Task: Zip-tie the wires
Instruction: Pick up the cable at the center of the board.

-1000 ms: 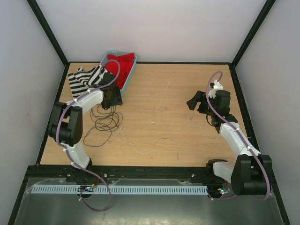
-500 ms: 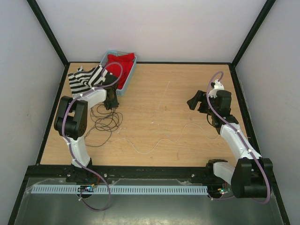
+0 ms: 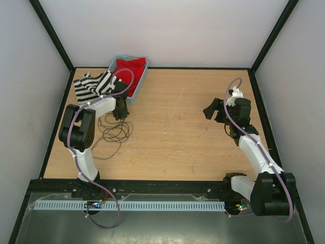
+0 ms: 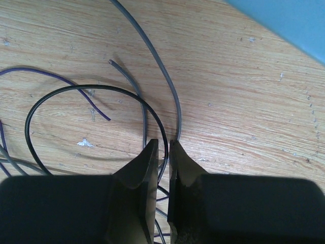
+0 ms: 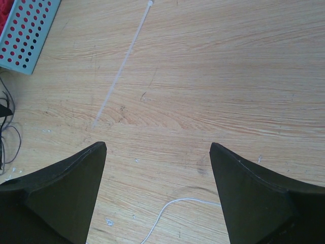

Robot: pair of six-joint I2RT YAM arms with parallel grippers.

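The wires [image 3: 114,133] lie in loose black loops on the left of the wooden table, and a thin pale strand [image 3: 167,160] trails toward the right. My left gripper [image 3: 120,114] is down at the top of the bundle. In the left wrist view the left gripper [image 4: 162,144] has its jaws closed to a narrow slit with a black wire [image 4: 76,87] and other strands running through it. A grey strand [image 4: 152,51] lies just ahead. My right gripper [image 5: 157,147] hangs wide open over bare wood, with the pale strand [image 5: 172,203] below it. A clear zip tie [image 5: 122,63] lies ahead of it.
A light blue perforated basket [image 3: 142,76] holding red cloth [image 3: 131,68] stands at the back left, just beyond the left gripper. A black-and-white striped cloth [image 3: 91,84] lies beside it. Black frame posts and white walls border the table.
The left jaws have closed from wide apart to a narrow slit around the wires, and the left arm has moved down. The right arm has hardly moved.
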